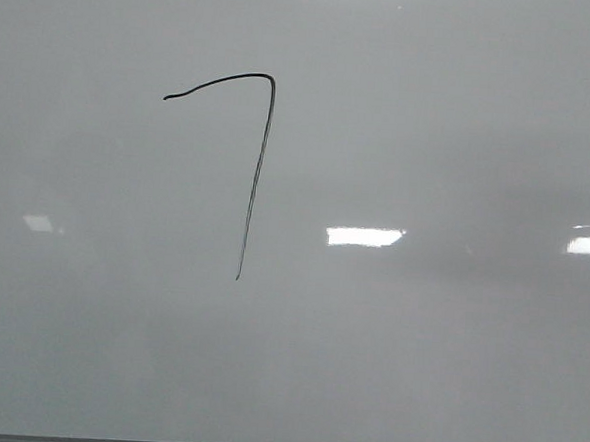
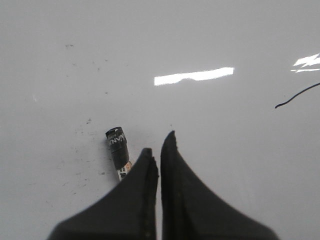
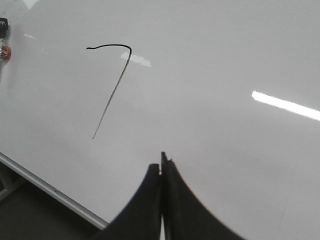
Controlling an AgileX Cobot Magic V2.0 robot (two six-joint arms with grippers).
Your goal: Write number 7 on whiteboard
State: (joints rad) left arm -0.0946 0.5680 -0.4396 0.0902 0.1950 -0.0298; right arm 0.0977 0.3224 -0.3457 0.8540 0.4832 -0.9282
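thin black hand-drawn number 7 (image 1: 257,159) complete on glossy pale whiteboard (image 1: 416,369) | left gripper (image 2: 159,146) empty beside black marker (image 2: 118,150) | right gripper (image 3: 161,165) jaws closed, empty

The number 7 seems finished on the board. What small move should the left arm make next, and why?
Probably lift the left gripper straight away from the whiteboard. The number 7 already has its top stroke and long downstroke, and the marker beside it is clear of the line, so more contact would only risk a smudge.
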